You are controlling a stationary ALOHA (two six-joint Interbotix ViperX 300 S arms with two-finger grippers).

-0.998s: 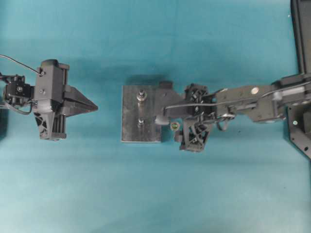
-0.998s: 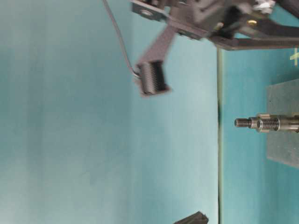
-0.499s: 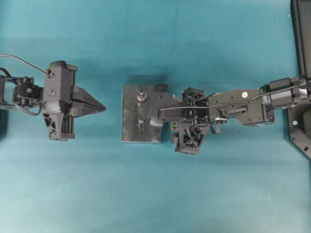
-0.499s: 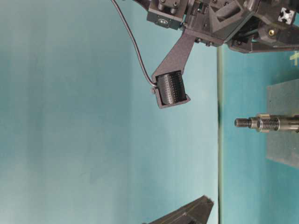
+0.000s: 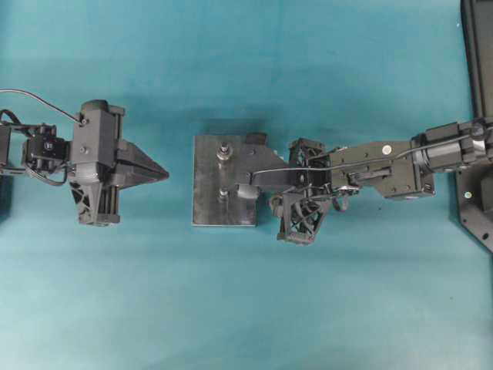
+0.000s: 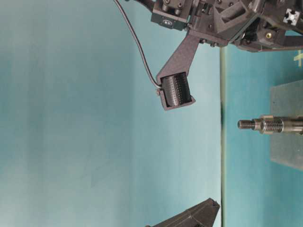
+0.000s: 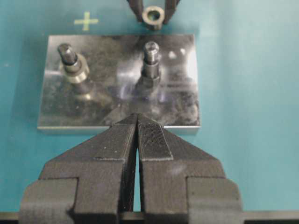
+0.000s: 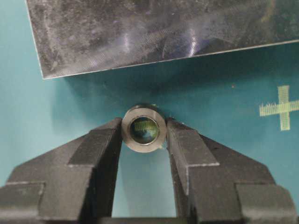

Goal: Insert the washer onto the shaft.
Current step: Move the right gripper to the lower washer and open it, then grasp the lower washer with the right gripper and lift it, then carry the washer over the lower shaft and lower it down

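Observation:
The small metal washer lies on the teal table just off the steel plate's edge. My right gripper is shut on it, one pad pressed to each side. The left wrist view shows the washer between those fingers beyond the plate. Two threaded shafts stand upright on the plate: one with a nut at its base, nearest the washer, the other wearing a silver ring. My left gripper hovers shut, empty, left of the plate. The right gripper covers the washer from overhead.
A yellow cross mark is printed on the table near the washer. Black equipment stands at the right edge. The right wrist camera on its bracket hangs above the shaft. Open teal table lies in front and behind.
The right gripper's jaws have come together onto the washer after standing wide open around it. The left arm has slid a little right, toward the plate.

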